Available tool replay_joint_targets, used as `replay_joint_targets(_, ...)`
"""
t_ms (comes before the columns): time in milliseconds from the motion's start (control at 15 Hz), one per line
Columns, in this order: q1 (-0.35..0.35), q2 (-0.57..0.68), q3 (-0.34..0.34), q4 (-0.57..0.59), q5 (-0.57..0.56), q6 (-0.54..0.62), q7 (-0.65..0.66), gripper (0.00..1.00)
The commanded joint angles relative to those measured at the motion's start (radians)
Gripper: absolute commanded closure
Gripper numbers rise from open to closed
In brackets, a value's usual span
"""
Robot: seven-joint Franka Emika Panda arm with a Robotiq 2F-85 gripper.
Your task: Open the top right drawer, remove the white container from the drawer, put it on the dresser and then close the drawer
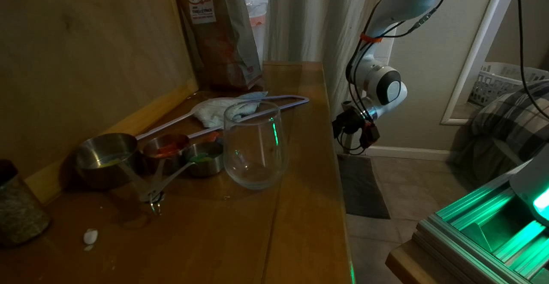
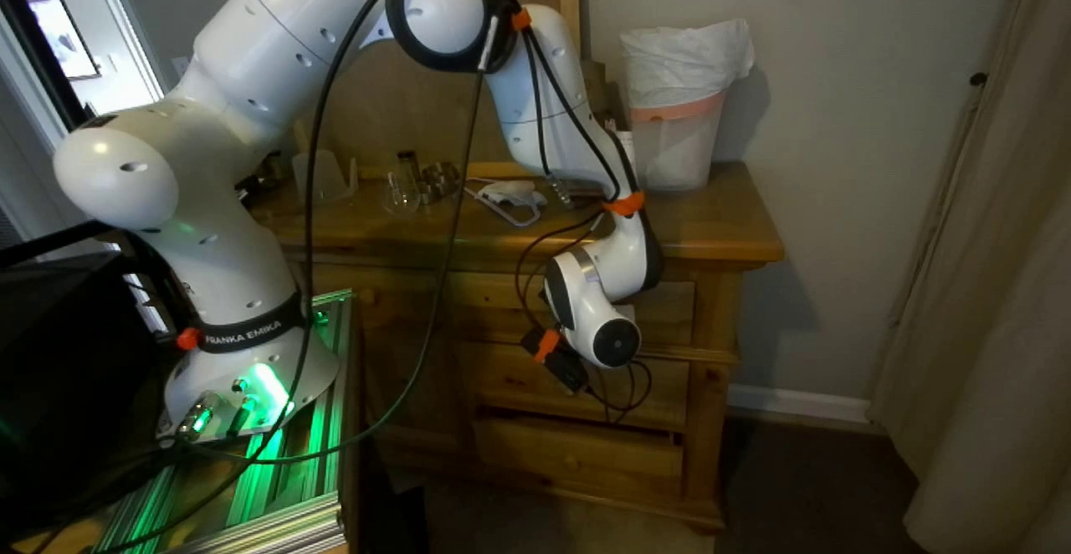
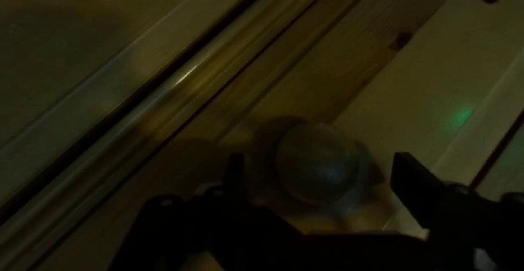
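The brown wooden dresser (image 1: 313,215) shows in both exterior views, with its front in an exterior view (image 2: 715,420). The top right drawer (image 2: 669,313) looks shut, partly hidden behind the arm. In the dark wrist view, a round knob (image 3: 317,168) stands on a wooden front, seemingly this drawer's. My gripper (image 3: 318,161) is open, with one black finger on each side of the knob and a visible space on both sides. Its dark body also shows beside the dresser's edge in an exterior view (image 1: 348,123); its fingertips are hidden there. The white container is out of view, seemingly still in the drawer.
On the dresser top are a clear glass (image 1: 256,146), several metal measuring cups (image 1: 107,159), a hanger with cloth (image 1: 231,110), a jar (image 1: 21,211) and a paper bag (image 1: 218,35). A white-bagged bin (image 2: 682,119) stands at the end. A lower drawer (image 2: 577,458) is slightly open.
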Motion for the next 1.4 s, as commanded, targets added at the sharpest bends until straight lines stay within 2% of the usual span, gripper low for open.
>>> replay_joint_targets(0, 0.030, 0.023, -0.024, 0.028, 0.029, -0.020, 0.019, 0.41)
replay_joint_targets(333, 0.034, 0.023, -0.034, 0.028, 0.035, -0.010, 0.017, 0.75)
replay_joint_targets(800, 0.022, -0.016, -0.083, -0.027, 0.020, -0.002, 0.005, 0.75)
replay_joint_targets(1333, 0.001, -0.046, -0.179, -0.110, -0.007, -0.044, -0.056, 0.75)
